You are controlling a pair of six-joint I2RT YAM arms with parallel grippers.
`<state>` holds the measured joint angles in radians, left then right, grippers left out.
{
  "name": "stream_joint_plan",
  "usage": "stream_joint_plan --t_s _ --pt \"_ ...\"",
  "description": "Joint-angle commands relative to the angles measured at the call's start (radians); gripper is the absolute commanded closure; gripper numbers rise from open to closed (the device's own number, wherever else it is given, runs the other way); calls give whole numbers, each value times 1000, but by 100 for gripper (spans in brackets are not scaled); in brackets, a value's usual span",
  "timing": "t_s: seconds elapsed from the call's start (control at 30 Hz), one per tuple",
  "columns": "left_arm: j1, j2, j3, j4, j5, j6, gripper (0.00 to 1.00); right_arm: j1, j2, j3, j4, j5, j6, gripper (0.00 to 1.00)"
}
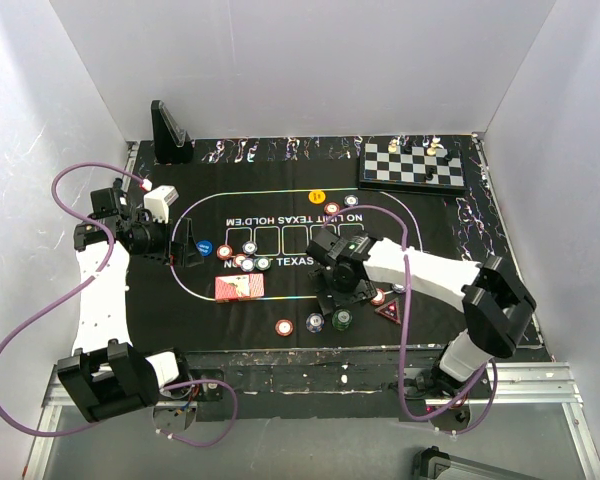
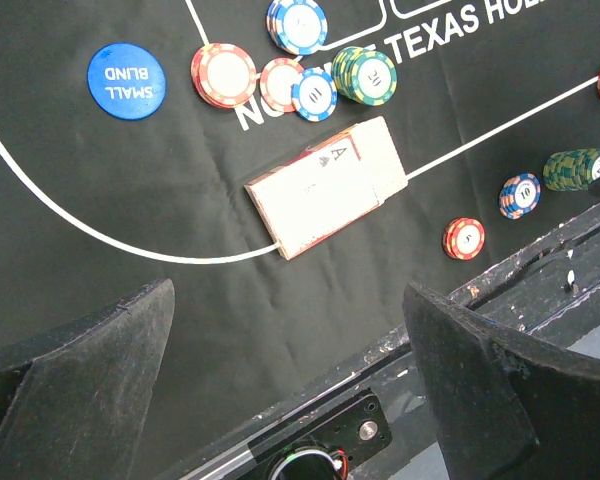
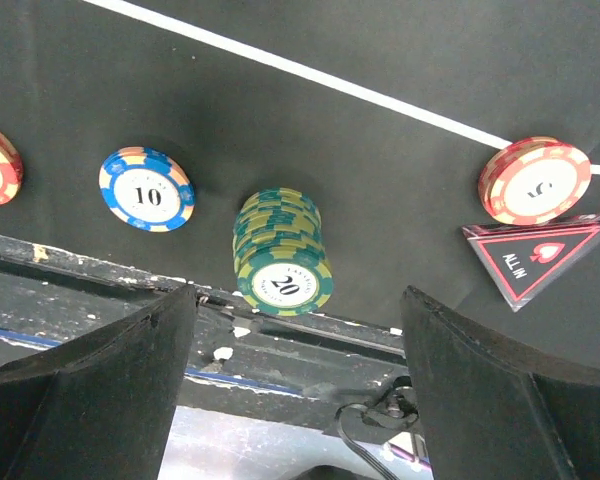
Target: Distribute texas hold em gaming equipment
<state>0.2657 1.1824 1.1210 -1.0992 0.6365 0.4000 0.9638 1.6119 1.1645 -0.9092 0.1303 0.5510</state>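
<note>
Deck of cards [image 2: 328,187] lay flat and askew on the black mat [image 2: 100,200], centre of the left wrist view, an "A" legible on top. Above it was a loose row of chips: red-and-white chip [image 2: 223,74], blue-edged pile [image 2: 297,24], green pile [image 2: 365,75]. Blue "SMALL BLIND" button [image 2: 126,77] sat upper left, apart from the row. Left gripper [image 2: 290,320] hung below the deck, fingers spread wide, nothing held.

Right wrist view: green 20 stack [image 3: 280,255] stood at centre, close to the mat's edge. Blue 10 chip [image 3: 147,189] lay to its left, and the red 5 stack [image 3: 534,180] at right, just above the red triangular "ALL IN" marker [image 3: 540,258]. Right gripper [image 3: 295,330] was wide apart and empty, not touching the green 20 stack.

Top view: yellow button [image 1: 317,195] was at the mat's upper centre, and the chessboard [image 1: 413,165] in the upper right corner of the counter [image 1: 280,365].
</note>
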Motion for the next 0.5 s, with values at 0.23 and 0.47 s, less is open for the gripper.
stream_joint_plan --t_s 0.23,0.47 --pt "6 -41 33 -14 9 -6 0 30 -67 -86 127 -24 76 11" --pt "4 -38 20 -13 9 -9 0 41 -44 -153 176 -20 104 17"
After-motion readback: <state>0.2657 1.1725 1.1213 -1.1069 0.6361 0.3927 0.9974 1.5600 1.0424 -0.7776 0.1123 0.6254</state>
